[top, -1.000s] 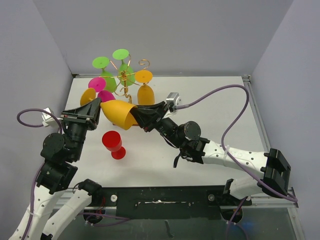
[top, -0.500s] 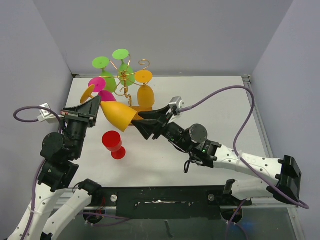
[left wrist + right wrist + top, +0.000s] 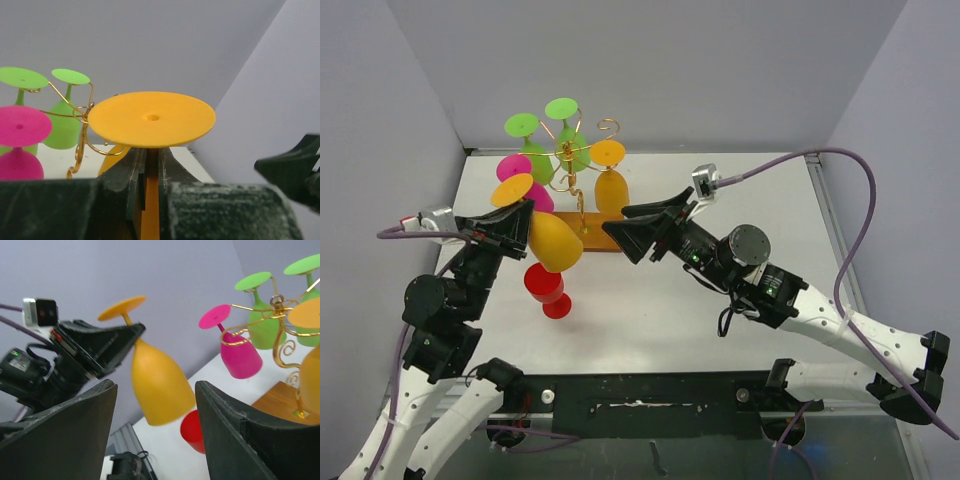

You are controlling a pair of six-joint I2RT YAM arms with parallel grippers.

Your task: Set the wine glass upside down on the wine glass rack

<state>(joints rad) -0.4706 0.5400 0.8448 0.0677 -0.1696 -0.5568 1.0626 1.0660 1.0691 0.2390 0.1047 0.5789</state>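
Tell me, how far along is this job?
Done: two green glasses, a pink glass and an orange glass hang upside down on the wine glass rack. In hand: the left gripper grips another orange wine glass by its stem, foot up; the right gripper stands open, apart from it. Left: hook it on, then perhaps the red glass on the table.

The right gripper lets go of the orange glass, opens wide and draws back toward the right edge of the table. The left gripper clamps the stem, tipping the glass from sideways to bowl-down.
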